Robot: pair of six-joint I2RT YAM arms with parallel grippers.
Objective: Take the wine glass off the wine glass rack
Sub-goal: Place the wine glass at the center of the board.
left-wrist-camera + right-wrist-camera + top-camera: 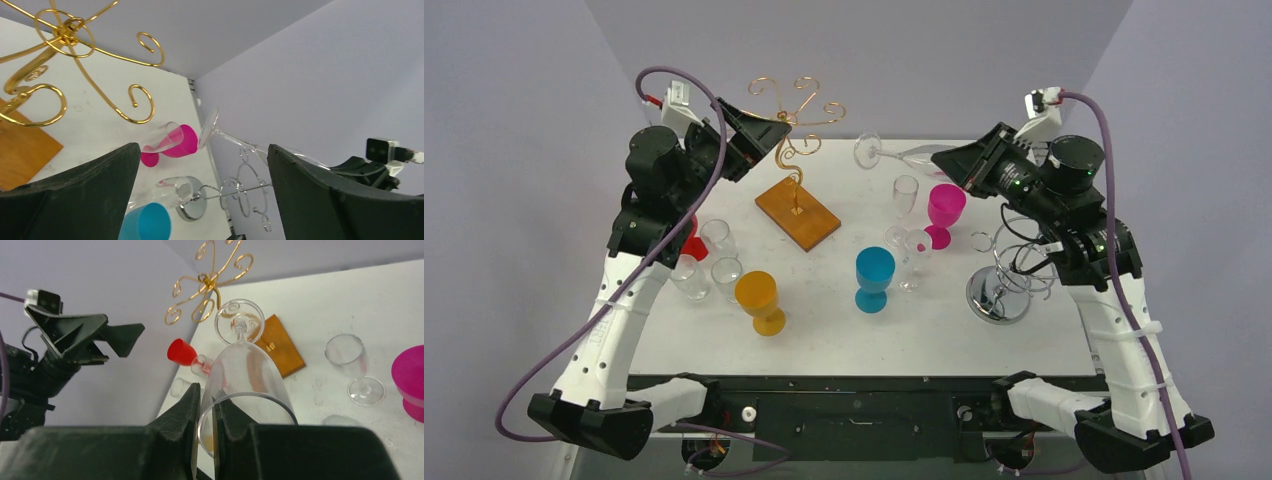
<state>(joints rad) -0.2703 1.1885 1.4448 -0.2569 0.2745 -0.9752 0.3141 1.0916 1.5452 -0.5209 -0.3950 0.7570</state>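
Your left claw (776, 128) hangs beside the curled top of the gold rack (798, 212), with its jaws spread as wide as they go and nothing between them. None of the rack's arms carries a glass in any view.

Further right, the wine glass (247, 370) is already off the rack. It lies on its side in the air above the far middle part of the tabletop (874, 345), with its foot pointing towards the rack. Your right claw (206, 405) is pinched tight on the rim of its bowl. I judge the lift-off itself done. What seems left is carrying the glass clear and setting it down without clipping the others.

The count, from left to right:
- One red glass (694, 245), half hidden behind your left arm.
- Three small clear glasses (717, 237) grouped near it.
- One gold rack.
- One orange goblet (759, 295).
- One blue goblet (874, 272).
- Two clear stemmed glasses (905, 195) standing mid-table.
- One pink goblet (944, 208).
- One chrome wire stand (1002, 285), with nothing visibly hanging on it.

With the held one, that makes six clear glasses as far as I can tell.
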